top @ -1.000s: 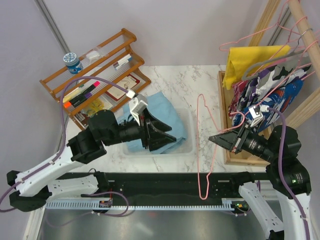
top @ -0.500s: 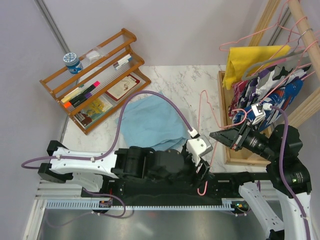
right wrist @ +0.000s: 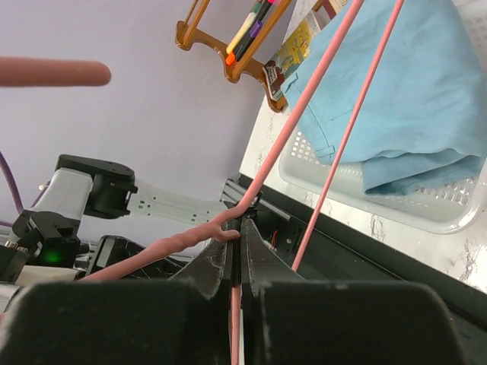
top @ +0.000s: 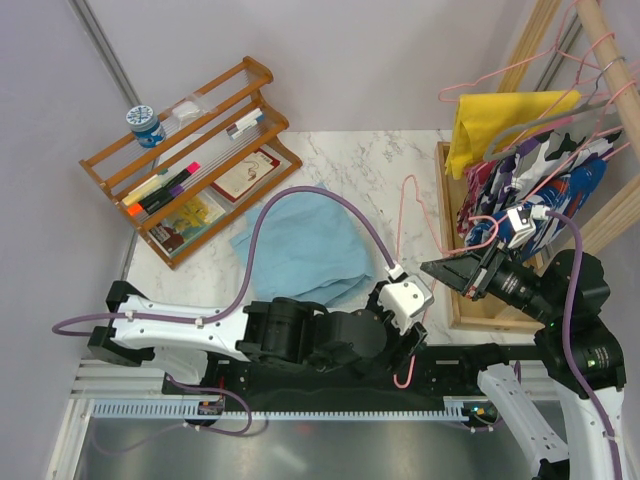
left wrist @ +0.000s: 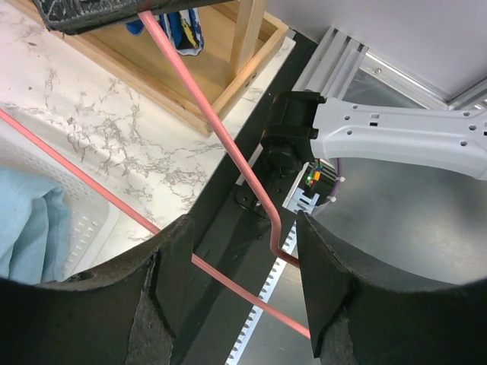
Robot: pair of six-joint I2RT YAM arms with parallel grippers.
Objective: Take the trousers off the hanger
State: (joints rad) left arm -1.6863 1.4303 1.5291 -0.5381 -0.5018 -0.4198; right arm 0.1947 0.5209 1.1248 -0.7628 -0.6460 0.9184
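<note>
The light blue trousers (top: 300,245) lie bunched in the clear tray (right wrist: 426,205), free of the hanger; they also show in the right wrist view (right wrist: 396,99). The pink wire hanger (top: 399,215) is held on its side over the table's front. My right gripper (top: 432,270) is shut on its neck just below the twisted wire (right wrist: 242,236). My left gripper (top: 410,345) sits low at the hanger's bottom corner. Its jaws stand open (left wrist: 243,281), with the hanger's bent wire (left wrist: 228,144) beyond their tips and touching neither.
A wooden desk rack (top: 190,140) with pens and booklets stands at the back left, a blue-lidded jar (top: 146,125) on top. At the right a wooden frame (top: 450,200) carries a yellow cloth (top: 500,120) and patterned clothes (top: 540,190) on hangers.
My left arm has swung from the tray, leaving the trousers there, across to the hanger's lower corner at the front edge. The right gripper has kept its hold, barely moving.
</note>
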